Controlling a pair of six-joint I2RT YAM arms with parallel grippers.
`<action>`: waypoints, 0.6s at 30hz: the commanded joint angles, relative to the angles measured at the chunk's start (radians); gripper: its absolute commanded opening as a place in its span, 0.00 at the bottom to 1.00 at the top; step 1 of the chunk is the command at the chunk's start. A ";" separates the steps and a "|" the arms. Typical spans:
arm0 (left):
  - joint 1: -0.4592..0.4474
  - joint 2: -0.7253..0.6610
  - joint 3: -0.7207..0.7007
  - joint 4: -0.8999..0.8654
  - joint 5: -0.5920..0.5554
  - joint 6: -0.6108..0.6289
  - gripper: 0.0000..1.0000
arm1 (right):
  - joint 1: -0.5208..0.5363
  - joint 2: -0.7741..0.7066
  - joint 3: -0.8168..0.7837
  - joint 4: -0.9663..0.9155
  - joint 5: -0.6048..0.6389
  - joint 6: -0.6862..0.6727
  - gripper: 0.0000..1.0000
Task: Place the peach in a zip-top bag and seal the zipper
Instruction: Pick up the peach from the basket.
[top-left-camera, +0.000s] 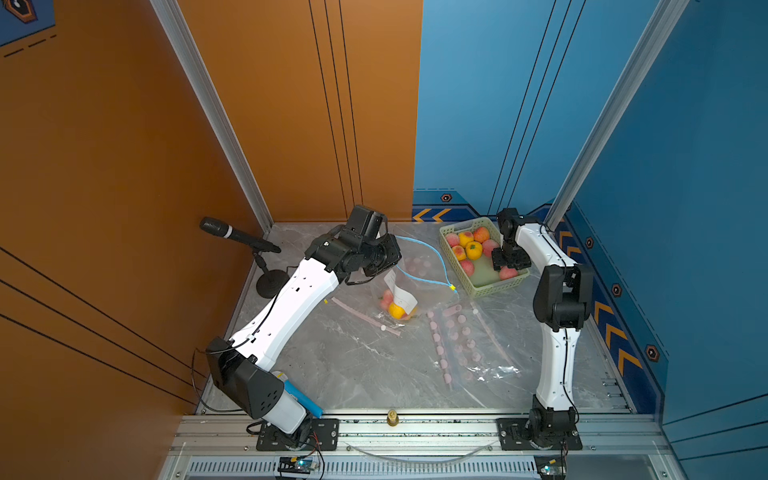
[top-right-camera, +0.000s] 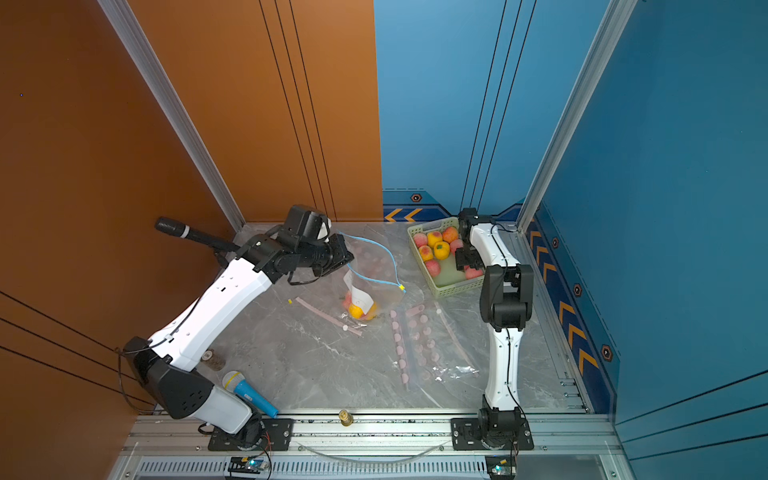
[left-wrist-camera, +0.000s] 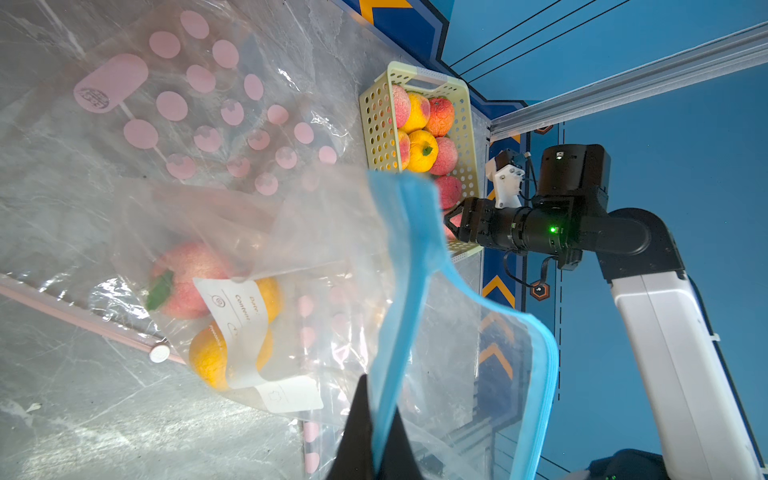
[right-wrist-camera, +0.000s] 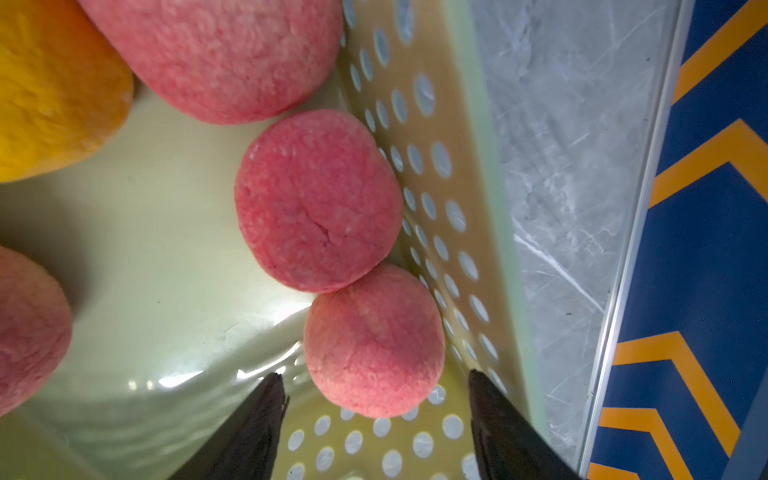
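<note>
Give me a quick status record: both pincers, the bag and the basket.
left pincer: shut on the bag's blue zipper edge, holding it up
right pincer: open, fingertips either side of a pink peach, no grip yet
bag: mouth open, unsealed, fruit inside
basket: several fruits; the targeted peach sits in a corner

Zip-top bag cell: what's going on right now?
The left gripper is shut on the blue zipper edge, holding the zip-top bag open; fruit already sits inside. The right gripper is open down in the green basket, jaws either side of a pink peach, not closed on it yet.
</note>
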 joint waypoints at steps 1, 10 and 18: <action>-0.001 -0.015 0.010 -0.002 -0.001 0.011 0.00 | -0.005 0.026 0.029 -0.031 0.004 -0.006 0.71; -0.001 -0.016 0.010 -0.002 0.001 0.010 0.00 | 0.001 0.061 0.030 -0.030 -0.046 -0.012 0.67; -0.001 -0.020 0.007 -0.001 -0.001 0.010 0.00 | 0.006 0.094 0.042 -0.018 -0.052 0.000 0.67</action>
